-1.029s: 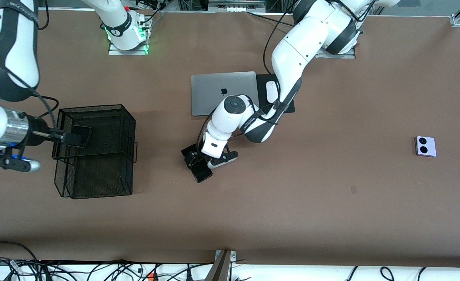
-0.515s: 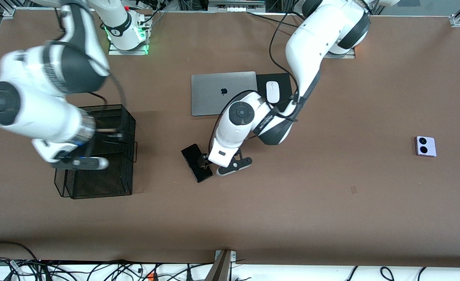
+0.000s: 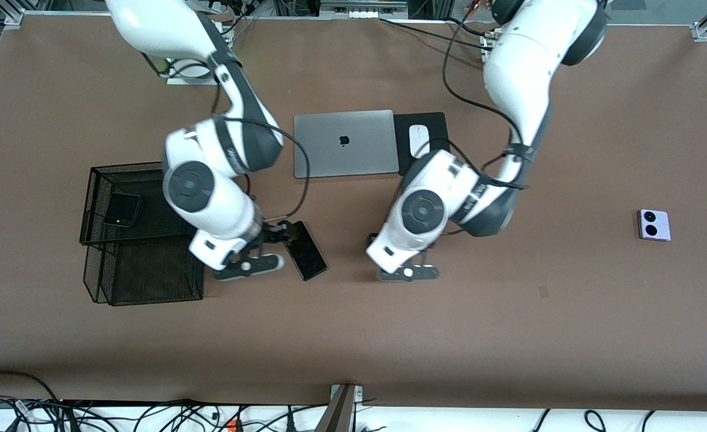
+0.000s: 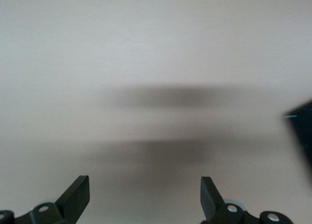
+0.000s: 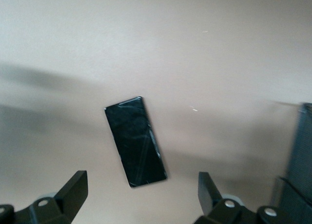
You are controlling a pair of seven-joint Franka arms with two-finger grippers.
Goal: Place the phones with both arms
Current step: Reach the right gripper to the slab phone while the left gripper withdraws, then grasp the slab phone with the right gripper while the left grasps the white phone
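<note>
black mesh basket point(image 3: 194, 180) stands at the right arm's end of the table; the square black folded phone point(image 3: 123, 209) lies inside it, in the shallower upper compartment as far as the front view shows. the lower section nearer the front camera looks bare. judged progress: one phone of three placed, two left.

long black slab phone point(image 3: 305, 249) lies flat on the brown table point(image 3: 509, 336) between basket and table centre, nearer the front camera than the silver laptop point(image 3: 344, 143). right gripper point(image 3: 271, 237) hovers just beside it, fingers spread wide, nothing between them; the right wrist view shows the slab point(image 5: 136, 141) lying free between the open fingertips point(image 5: 73, 187).

lavender phone point(image 3: 654, 224) sits alone toward the left arm's end, well apart from everything, untouched.

left gripper point(image 3: 403, 264) hangs over bare table near the centre, released and empty; its wrist view shows tabletop, spread fingertips point(image 4: 75, 193) and part of a black object at the right edge.

white mouse point(image 3: 418, 141) rests on a dark pad beside the laptop, not involved.
</note>
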